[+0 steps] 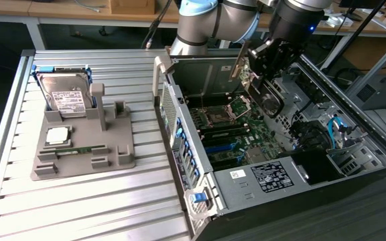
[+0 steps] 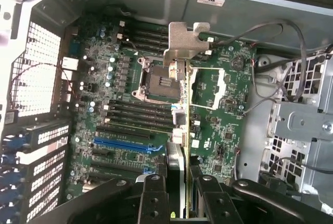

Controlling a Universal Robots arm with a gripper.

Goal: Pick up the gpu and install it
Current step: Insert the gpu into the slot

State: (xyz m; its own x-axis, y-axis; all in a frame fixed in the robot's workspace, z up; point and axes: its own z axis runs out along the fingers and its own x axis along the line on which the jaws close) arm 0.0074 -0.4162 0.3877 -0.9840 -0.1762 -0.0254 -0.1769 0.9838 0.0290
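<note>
Wrist view — one end effector clasps one gpu.

Robotics lab, folks: slatted metal table at nine o'clock, opened computer case at three, robot arm and cable-strewn wooden bench up at twelve.

Your table carries a tray on the exterior view's left and the case on its right, near but not touching. On the tray, the hard drive stands at the far end, the CPU before it, the memory stick nearer still. Your gripper hangs over the motherboard in the case, with the gpu between its fingers, edge toward the board.
</note>
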